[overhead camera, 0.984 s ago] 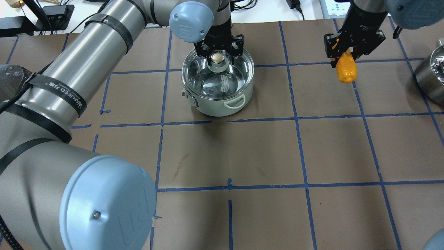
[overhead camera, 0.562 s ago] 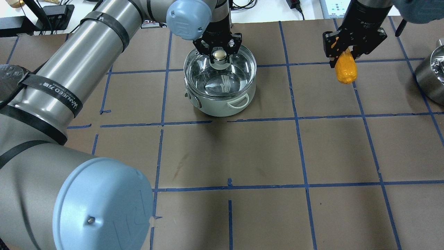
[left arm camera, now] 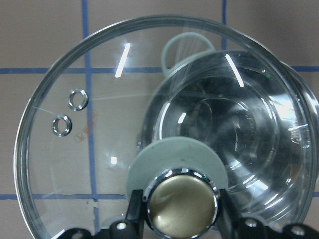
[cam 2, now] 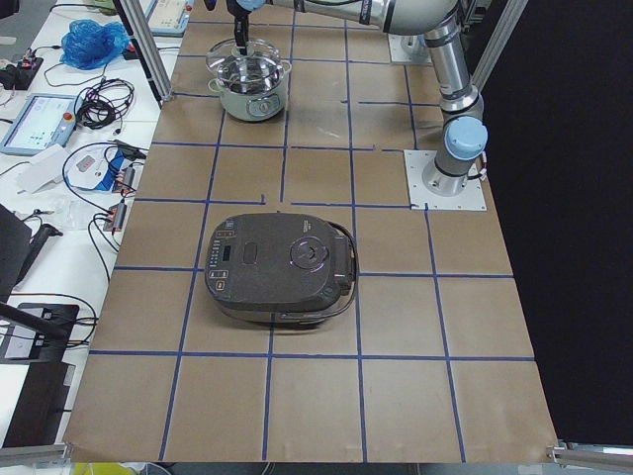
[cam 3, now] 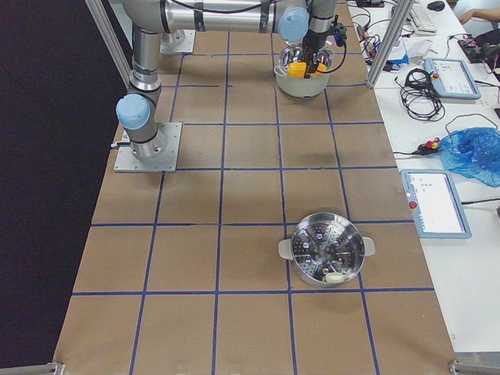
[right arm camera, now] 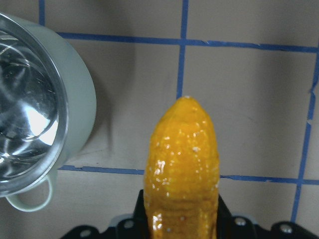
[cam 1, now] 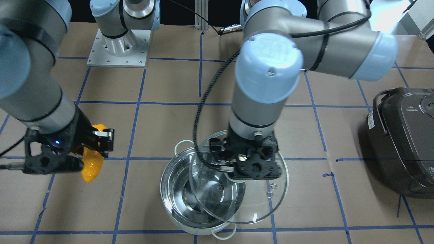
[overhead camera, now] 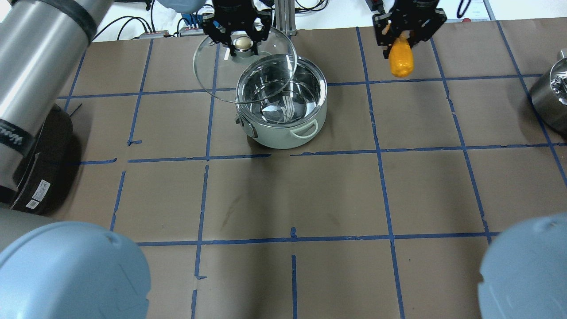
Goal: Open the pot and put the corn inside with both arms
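Front-facing view: the left gripper (cam 1: 244,162) is clamped on the knob of the glass lid (cam 1: 264,203). It holds the lid above the pot (cam 1: 166,189) and off toward the left end of the table (cam 1: 339,128). The glass overhangs only the left part of the mouth, and the right part lies bare. The right gripper (cam 1: 95,142) grasps the corn (cam 1: 91,167) by its thick end. The cob hangs tip down, apart from the pot and toward the table's right end. A rice cooker (cam 1: 403,142) sits toward the left end.

Overhead view: the pot (overhead camera: 277,138) stands near the operators' edge, about midway along it. The lid (overhead camera: 212,75) crosses its far-left rim. The corn (overhead camera: 401,60) hangs to the pot's right, a little nearer the operators' edge. So the pot lies to the robot's left of the cob and slightly back toward the robot, and the uncovered side of the mouth faces the right arm.

Exterior left view: the pot (cam 2: 252,87) is small and far, beyond the rice cooker (cam 2: 282,265).

Exterior right view: the corn (cam 3: 298,70) shows in line with the pot (cam 3: 305,87). A steamer basket (cam 3: 328,250) stands toward the right end.

Left wrist view: black fingers (left arm camera: 133,219) press each side of the knob (left arm camera: 182,201), and the pot's bowl shows through the glass, off-centre.

Right wrist view: the corn (right arm camera: 182,164) sits clenched at its base with its long axis running straight out from the jaws. The pot's wall (right arm camera: 82,107) is off to one side. The coming move is probably a sideways carry toward the left end until the tip is over the open part of the mouth.
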Controlling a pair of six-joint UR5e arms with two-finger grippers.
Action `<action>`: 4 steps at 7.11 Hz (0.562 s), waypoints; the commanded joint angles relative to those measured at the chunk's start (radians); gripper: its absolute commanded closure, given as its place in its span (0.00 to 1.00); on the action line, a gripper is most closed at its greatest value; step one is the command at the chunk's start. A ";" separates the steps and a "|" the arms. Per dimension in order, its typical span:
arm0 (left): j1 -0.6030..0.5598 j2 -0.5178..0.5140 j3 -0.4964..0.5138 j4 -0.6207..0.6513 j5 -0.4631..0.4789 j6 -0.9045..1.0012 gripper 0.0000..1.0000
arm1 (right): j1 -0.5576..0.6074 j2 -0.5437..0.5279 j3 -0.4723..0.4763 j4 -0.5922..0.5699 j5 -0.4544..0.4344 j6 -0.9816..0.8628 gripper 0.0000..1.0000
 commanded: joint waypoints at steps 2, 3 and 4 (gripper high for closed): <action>0.224 -0.013 -0.023 0.046 -0.008 0.182 0.97 | 0.247 0.204 -0.138 -0.103 -0.006 0.279 0.94; 0.293 -0.027 -0.055 0.047 -0.011 0.230 0.97 | 0.303 0.250 -0.138 -0.155 -0.011 0.324 0.94; 0.335 -0.047 -0.116 0.108 -0.021 0.285 0.97 | 0.328 0.280 -0.128 -0.198 -0.021 0.325 0.93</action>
